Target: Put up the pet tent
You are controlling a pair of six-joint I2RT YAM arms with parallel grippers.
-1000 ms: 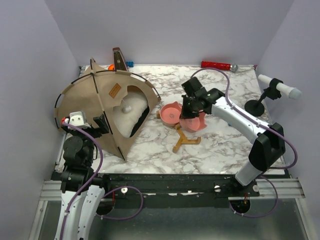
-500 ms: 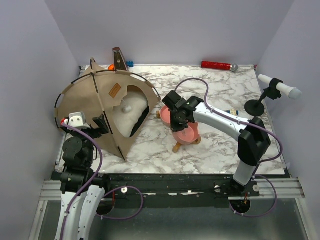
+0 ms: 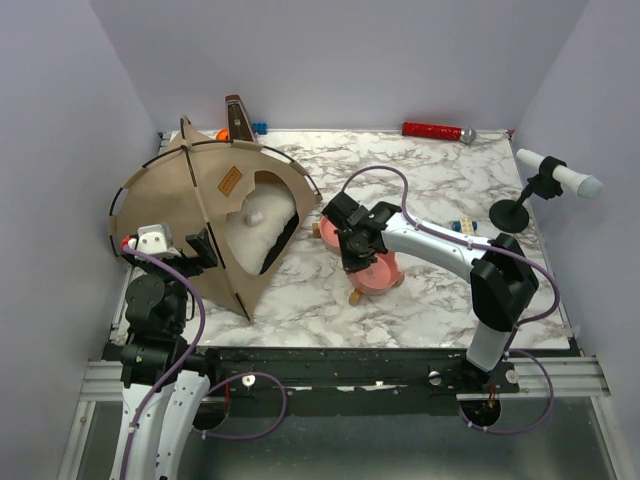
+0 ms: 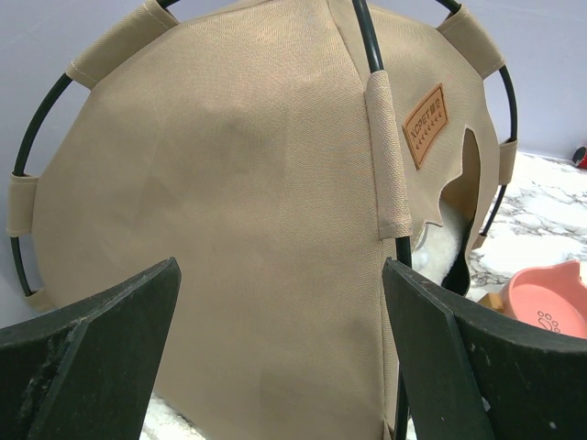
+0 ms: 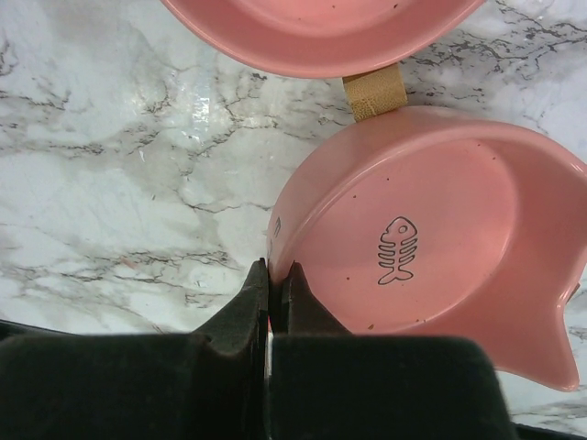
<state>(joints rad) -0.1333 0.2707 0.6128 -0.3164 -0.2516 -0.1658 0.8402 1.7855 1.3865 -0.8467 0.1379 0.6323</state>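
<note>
The pet tent [image 3: 195, 205] stands upright at the table's left, tan fabric on thin black crossing poles, its arched doorway facing right. A white fluffy pillow [image 3: 255, 235] lies inside. My left gripper [image 3: 203, 250] hovers open at the tent's near side. In the left wrist view the left gripper [image 4: 280, 275] frames the tan wall [image 4: 229, 211] and touches nothing. My right gripper [image 5: 275, 271] is shut on the rim of a pink bowl [image 5: 422, 238] with a fish drawing. From above, the right gripper [image 3: 356, 260] is just right of the doorway, over that bowl [image 3: 380, 270].
A second pink bowl [image 5: 312, 27] joins the first on a wooden stand [image 5: 374, 92], whose feet [image 3: 355, 296] show from above. A red tube [image 3: 432, 130] lies at the back edge. A white cylinder on a black stand [image 3: 548, 180] is at the right. A brown metronome [image 3: 235, 115] stands behind the tent.
My right arm has come down and nearer, lowering the pink bowl to its stand. The left arm and the tent have not moved.
</note>
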